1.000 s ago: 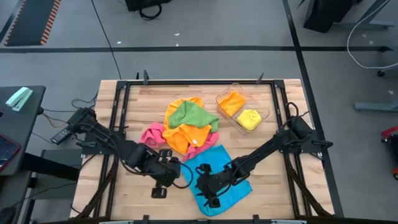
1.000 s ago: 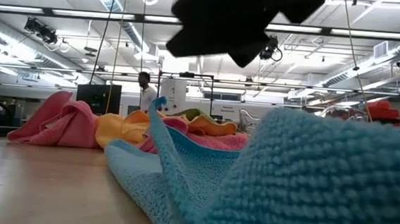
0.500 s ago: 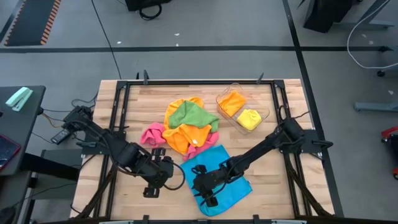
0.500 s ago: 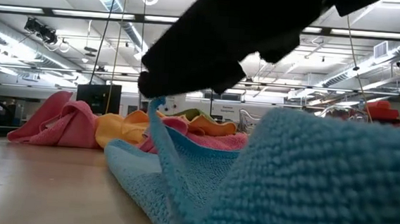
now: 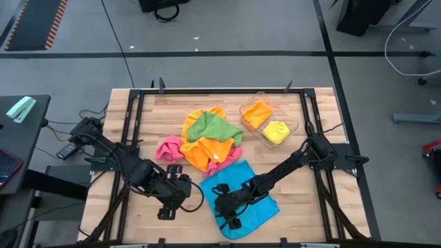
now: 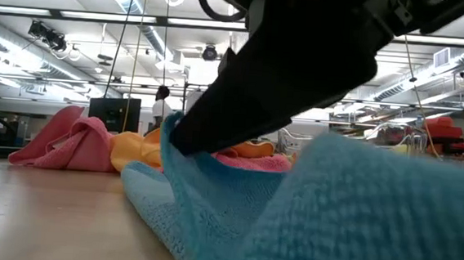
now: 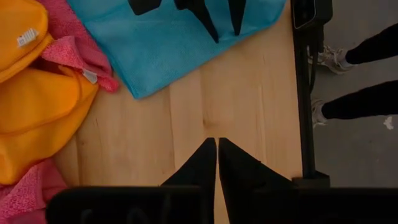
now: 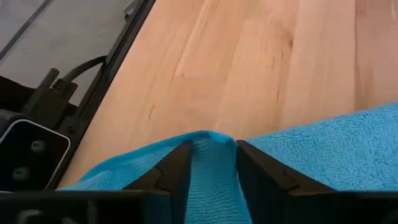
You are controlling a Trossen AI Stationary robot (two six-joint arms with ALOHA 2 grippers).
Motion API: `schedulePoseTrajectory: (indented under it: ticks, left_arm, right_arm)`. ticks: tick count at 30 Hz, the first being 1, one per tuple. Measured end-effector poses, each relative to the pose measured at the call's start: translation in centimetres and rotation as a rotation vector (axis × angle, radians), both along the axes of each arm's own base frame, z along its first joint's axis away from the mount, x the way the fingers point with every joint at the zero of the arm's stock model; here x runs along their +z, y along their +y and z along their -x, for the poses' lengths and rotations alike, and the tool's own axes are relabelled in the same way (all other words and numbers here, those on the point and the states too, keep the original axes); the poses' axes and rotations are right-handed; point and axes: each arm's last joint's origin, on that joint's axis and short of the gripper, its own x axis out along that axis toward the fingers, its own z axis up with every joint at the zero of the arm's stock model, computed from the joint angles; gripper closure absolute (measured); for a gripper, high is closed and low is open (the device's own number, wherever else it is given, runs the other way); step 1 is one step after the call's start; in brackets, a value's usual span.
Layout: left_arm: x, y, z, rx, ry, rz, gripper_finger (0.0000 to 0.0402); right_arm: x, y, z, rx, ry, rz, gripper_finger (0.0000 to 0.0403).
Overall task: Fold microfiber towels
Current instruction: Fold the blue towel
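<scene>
Right end effector now lower, closing on blue towel; wooden tabletop.

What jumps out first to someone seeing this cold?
The blue towel at the table's near edge, with the right pincer closing on a fold of it between its fingers. Behind it, mid-table, a bright heap of orange, green and pink towels, and a clear tray holding an orange and a yellow one at the far right. The left pincer waits shut over bare wood.
</scene>
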Motion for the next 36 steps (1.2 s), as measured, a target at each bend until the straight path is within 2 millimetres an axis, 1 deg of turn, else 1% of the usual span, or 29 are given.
schedulePoseTrajectory:
  ticks: [3, 7, 8, 15, 18, 22, 27, 31, 36]
  left_arm:
    - [0.0, 0.0, 0.0, 0.004, -0.005, -0.007, 0.0371]
    - [0.0, 0.0, 0.0, 0.006, -0.007, -0.01, 0.0381]
    - [0.0, 0.0, 0.0, 0.006, -0.008, -0.01, 0.0384]
    - [0.0, 0.0, -0.1, 0.006, -0.008, -0.011, 0.039]
    - [0.0, 0.1, -0.1, 0.016, -0.017, -0.02, 0.038]
    - [0.1, 0.1, -0.2, 0.034, -0.042, -0.037, 0.037]
    - [0.3, 0.0, -0.7, 0.055, -0.105, -0.042, 0.0371]
    - [0.4, -0.2, -1.0, 0.067, -0.155, -0.05, 0.038]
    - [0.5, 0.0, -1.3, 0.082, -0.18, -0.049, 0.0389]
  right_arm:
    - [0.0, -0.1, 0.0, 0.003, 0.003, -0.004, 0.0305]
    - [0.0, 0.0, 0.0, 0.008, 0.012, -0.021, 0.0353]
    - [0.0, 0.0, 0.0, 0.01, 0.013, -0.022, 0.0359]
    - [0.2, 0.0, 0.2, 0.015, 0.028, -0.032, 0.0366]
    - [1.2, -0.2, 0.6, 0.02, 0.047, -0.02, 0.0366]
    - [2.9, -0.2, 1.5, 0.059, 0.057, 0.027, 0.0366]
    - [4.3, 0.2, 3.0, 0.161, 0.096, 0.06, 0.0396]
    - [4.5, 0.6, 4.0, 0.194, 0.147, 0.095, 0.0399]
    - [4.2, 1.3, 4.9, 0.219, 0.197, 0.121, 0.04]
